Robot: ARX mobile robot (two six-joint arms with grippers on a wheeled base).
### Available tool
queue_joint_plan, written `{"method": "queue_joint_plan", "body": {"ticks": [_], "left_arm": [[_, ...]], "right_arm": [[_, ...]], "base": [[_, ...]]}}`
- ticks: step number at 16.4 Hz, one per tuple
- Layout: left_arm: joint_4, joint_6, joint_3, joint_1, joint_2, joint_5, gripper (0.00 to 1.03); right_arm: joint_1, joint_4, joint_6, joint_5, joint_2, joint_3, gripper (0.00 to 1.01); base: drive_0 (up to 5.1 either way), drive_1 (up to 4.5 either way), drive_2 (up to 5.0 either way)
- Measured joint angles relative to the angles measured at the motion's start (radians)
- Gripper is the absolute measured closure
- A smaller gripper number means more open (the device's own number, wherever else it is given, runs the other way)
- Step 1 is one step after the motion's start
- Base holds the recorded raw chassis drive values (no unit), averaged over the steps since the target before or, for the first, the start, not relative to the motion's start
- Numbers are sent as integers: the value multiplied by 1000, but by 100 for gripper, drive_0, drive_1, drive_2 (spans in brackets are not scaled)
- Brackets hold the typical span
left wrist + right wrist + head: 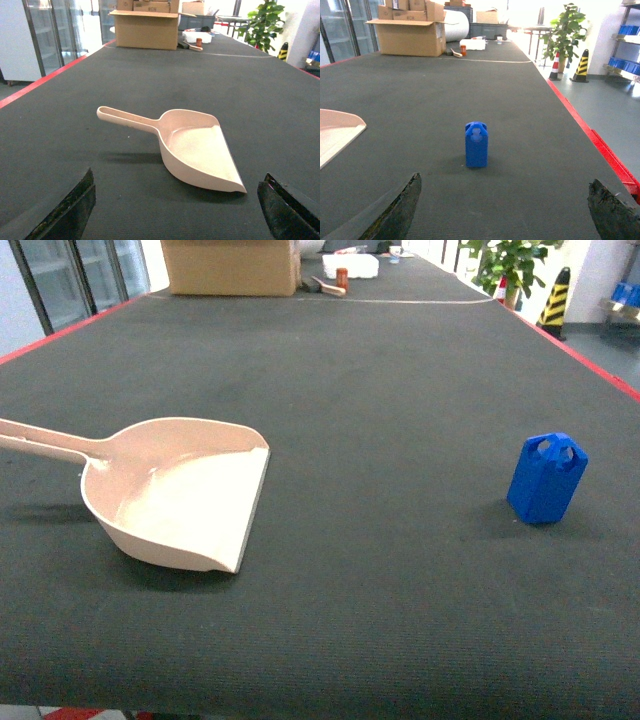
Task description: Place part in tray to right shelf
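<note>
Where you look down from the head view, nothing is held and both task things rest on the table.
Surface: you see a long table (380,390) covered in dark ribbed matting with a red edge strip down both sides.
Tray: the pale pinkish-beige plastic dustpan-shaped scoop (185,495) lies flat at left centre, its long handle running off the left edge, flat lip facing right.
Part: the small bright-blue faceted plastic block (546,478) stands upright at right centre, well apart from the scoop.
Left gripper (175,212): your left wrist view shows the dark fingers (70,210) spread wide in the bottom corners, short of the scoop.
Right gripper (505,210): fingers (395,212) likewise parted, the blue block centred beyond them, untouched.
Room: a brown cardboard box (230,265) sits at the table's far end, glass doors (47,35) upper left, a potted plant (563,32) and a striped yellow-black cone (581,65) upper right.
</note>
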State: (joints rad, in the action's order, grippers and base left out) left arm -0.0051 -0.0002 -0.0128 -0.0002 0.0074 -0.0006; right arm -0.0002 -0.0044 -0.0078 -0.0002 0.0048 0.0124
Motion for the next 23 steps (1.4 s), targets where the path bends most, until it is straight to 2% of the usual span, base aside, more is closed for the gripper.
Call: {"method": "queue_joint_plan", "body": {"ticks": [23], "left_arm": [[0, 0, 0, 0, 0, 0, 5]], "right_arm": [[0, 0, 0, 0, 0, 0, 3]], "base": [[0, 0, 0]]}}
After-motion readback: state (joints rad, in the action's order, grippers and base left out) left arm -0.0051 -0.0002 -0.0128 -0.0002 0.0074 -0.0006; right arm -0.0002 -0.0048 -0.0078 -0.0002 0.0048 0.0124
